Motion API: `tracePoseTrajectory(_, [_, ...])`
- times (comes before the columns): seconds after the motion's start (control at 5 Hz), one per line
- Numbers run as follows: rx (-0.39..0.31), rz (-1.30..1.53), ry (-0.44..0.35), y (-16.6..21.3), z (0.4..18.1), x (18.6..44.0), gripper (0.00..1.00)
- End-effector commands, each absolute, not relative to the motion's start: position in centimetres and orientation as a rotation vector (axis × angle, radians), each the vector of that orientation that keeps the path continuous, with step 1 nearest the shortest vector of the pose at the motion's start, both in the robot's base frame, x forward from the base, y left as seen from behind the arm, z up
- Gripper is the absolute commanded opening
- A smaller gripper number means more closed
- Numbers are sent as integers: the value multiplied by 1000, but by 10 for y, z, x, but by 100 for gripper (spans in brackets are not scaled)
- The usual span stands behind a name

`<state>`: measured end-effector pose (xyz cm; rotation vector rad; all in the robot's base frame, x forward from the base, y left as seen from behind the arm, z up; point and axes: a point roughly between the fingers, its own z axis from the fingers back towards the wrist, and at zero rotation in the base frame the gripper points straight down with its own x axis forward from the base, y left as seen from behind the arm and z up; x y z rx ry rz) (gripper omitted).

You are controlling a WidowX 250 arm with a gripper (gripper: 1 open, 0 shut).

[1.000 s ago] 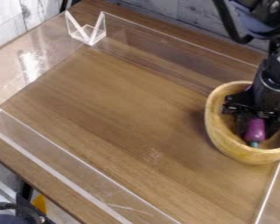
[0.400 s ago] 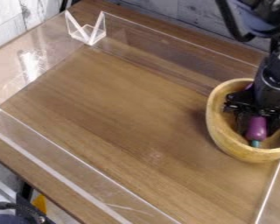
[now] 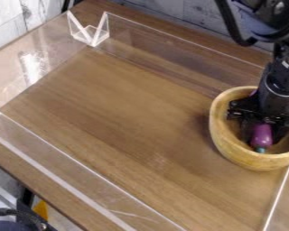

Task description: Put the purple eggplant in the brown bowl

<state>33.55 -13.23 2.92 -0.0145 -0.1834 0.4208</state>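
Down inside the bowl (image 3: 226, 144), at the right edge of the counter (image 3: 123, 108), the gripper (image 3: 265, 126) is pointed straight down with its fingers closed on the eggplant (image 3: 263, 137). The eggplant is held upright, purple body showing below the fingers, lower end at or just above the bowl floor; contact cannot be told. Judged step: picking out of the bowl, grasp closed, lift not yet begun. Next move calls for the fingers to be kept closed on the eggplant, then a straight lift clear of the rim without the bowl being dragged. Hidden: the upper part of the eggplant and the fingertips are masked by the black gripper body, and the bowl's far rim by the arm. The stem cap shows teal-green at the lower end.
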Motion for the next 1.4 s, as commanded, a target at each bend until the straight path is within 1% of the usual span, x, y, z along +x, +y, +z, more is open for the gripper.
tracePoseTrajectory(0.0, [-48, 422, -232, -129, 55, 341, 0])
tracePoseTrajectory(0.2, [-49, 417, -230, -126, 59, 341, 100])
tracePoseTrajectory(0.4, [-48, 434, -231, -129, 61, 339, 0])
tracePoseTrajectory(0.6, [-48, 452, -232, -131, 64, 338, 0])
tracePoseTrajectory(1.0, [-66, 427, -236, -132, 85, 329, 0])
tracePoseTrajectory(1.2, [-66, 443, -238, -131, 93, 325, 0])
